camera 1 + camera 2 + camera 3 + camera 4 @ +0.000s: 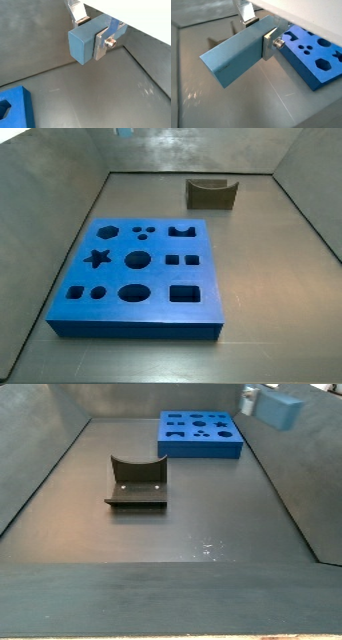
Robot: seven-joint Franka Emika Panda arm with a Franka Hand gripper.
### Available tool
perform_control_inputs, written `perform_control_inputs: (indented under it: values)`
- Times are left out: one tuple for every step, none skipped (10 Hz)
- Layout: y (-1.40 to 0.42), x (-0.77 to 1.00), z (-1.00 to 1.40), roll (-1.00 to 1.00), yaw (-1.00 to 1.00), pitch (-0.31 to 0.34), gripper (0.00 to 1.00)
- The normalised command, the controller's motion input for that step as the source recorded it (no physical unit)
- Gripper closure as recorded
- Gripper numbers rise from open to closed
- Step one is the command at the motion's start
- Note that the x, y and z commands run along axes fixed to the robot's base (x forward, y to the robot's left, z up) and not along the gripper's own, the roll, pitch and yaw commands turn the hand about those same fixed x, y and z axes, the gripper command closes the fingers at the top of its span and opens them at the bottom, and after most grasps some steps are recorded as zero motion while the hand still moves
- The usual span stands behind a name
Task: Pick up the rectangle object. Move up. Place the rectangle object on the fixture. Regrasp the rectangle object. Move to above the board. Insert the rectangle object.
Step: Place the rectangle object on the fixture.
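My gripper (91, 35) is shut on the rectangle object (81, 44), a pale blue block clamped between the silver fingers (103, 44). Both wrist views show this hold; the block (232, 57) looks long and sticks out past the gripper (259, 36). In a side view the block (278, 410) hangs high in the air with the gripper (251, 399), beside the far right of the board (201, 434). The board (140, 268) is a bright blue slab with dark shaped holes. The fixture (211, 194), a dark notched block, stands empty on the floor, also seen in a side view (136, 484).
Grey walls enclose the dark floor (201, 524) on all sides. A corner of the board (13, 107) shows below the block in a wrist view, and its holed top (314, 57) shows close behind the block in a wrist view.
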Motion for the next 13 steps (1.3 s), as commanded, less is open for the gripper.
perform_control_inputs:
  values:
    - [-0.22,1.00,-0.10,0.11,-1.00,-0.286,1.00]
    - [-0.21,1.00,-0.10,0.11,-1.00,-0.292,1.00]
    - [-0.19,1.00,-0.10,0.14,-1.00,-0.311,1.00]
    - [-0.18,1.00,-0.10,0.16,-1.00,-0.324,1.00]
    - [-0.16,1.00,-0.10,0.16,-0.46,-0.215,1.00]
    - [-0.15,1.00,-0.09,0.16,-0.25,-0.127,1.00]
    - [-0.13,1.00,-0.09,0.15,-0.11,-0.052,1.00]
    - [-0.12,1.00,-0.09,0.15,-0.07,-0.016,1.00]
    - [-0.11,1.00,-0.09,0.15,-0.03,0.000,1.00]
    - [-0.10,1.00,-0.09,0.14,-0.01,0.011,1.00]
    - [-0.09,1.00,-0.08,0.14,0.01,0.024,1.00]
    - [-0.08,1.00,-0.08,0.14,0.02,0.035,1.00]
    - [0.41,1.00,0.13,-1.00,-0.06,0.147,1.00]
